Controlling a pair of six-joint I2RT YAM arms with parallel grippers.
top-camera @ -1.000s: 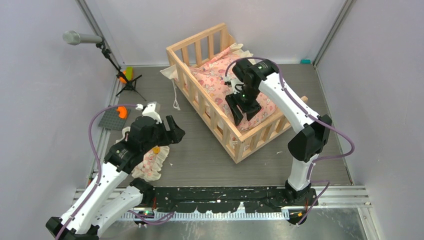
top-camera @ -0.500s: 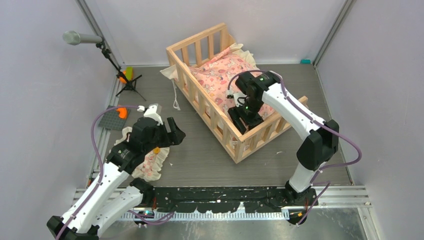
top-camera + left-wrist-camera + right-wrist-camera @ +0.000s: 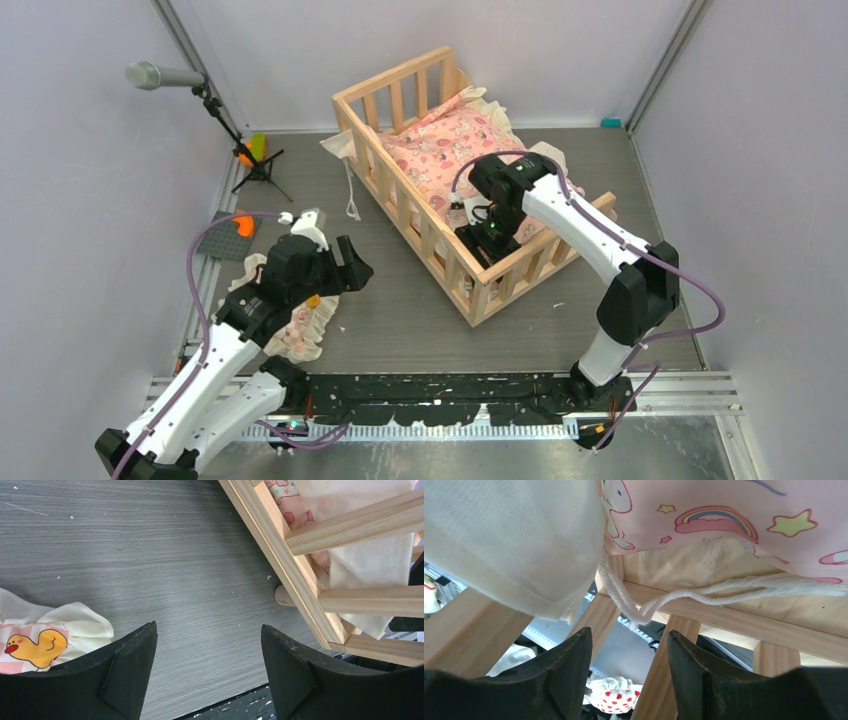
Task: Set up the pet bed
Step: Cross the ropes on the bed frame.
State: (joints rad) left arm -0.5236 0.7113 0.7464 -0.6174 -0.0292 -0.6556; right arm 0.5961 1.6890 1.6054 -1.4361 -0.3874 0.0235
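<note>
Top external: shows pet bed (image 3: 478,298) on table (image 3: 400,320), cushion (image 3: 440,140) inside. Right claw (image 3: 478,243) down in its near end, jaws apart, empty, likely to flatten cushion corner. Left claw (image 3: 345,262) spread, parked left of bed.

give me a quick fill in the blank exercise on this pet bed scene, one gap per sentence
1. The pink cushion lies ____ the pet bed.
2. The right gripper sits low at the bed's near end, its jaws ____.
3. The small frilled pillow lies on the table under the ____ arm.

Missing words: inside; open; left
</note>
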